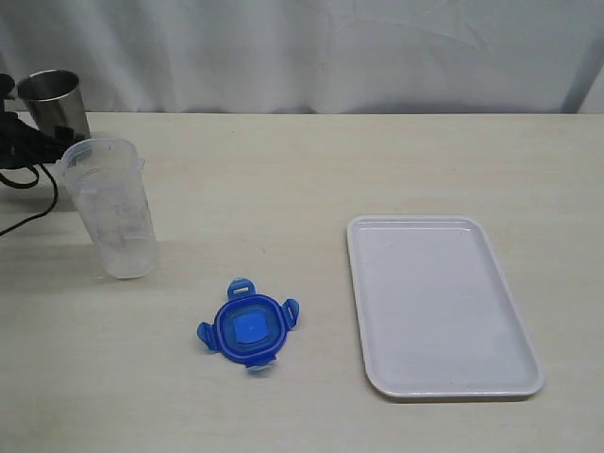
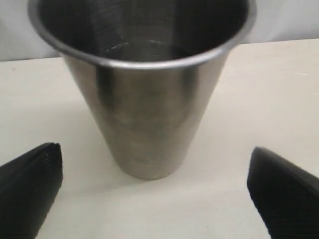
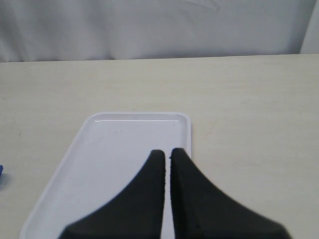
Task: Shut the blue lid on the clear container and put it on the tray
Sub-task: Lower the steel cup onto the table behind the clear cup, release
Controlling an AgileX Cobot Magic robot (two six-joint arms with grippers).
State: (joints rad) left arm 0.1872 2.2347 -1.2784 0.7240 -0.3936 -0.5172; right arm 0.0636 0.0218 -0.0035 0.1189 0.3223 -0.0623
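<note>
The clear container [image 1: 113, 208] stands upright and uncovered at the table's left. The blue lid [image 1: 248, 326] lies flat on the table in front of it and to its right, flaps spread; a sliver of the lid [image 3: 1, 175] also shows in the right wrist view. The white tray [image 1: 444, 307] lies on the right with nothing in it. My left gripper [image 2: 154, 199] is open wide, its fingers [image 2: 30, 184] apart on either side of a steel cup [image 2: 144, 89] without touching it. My right gripper [image 3: 167, 154] is shut and holds nothing, held up short of the tray [image 3: 114, 144].
The steel cup [image 1: 55, 102] stands at the back left, just behind the clear container. The left arm's black body and cable [image 1: 17, 151] sit at the left edge. A white curtain hangs behind the table.
</note>
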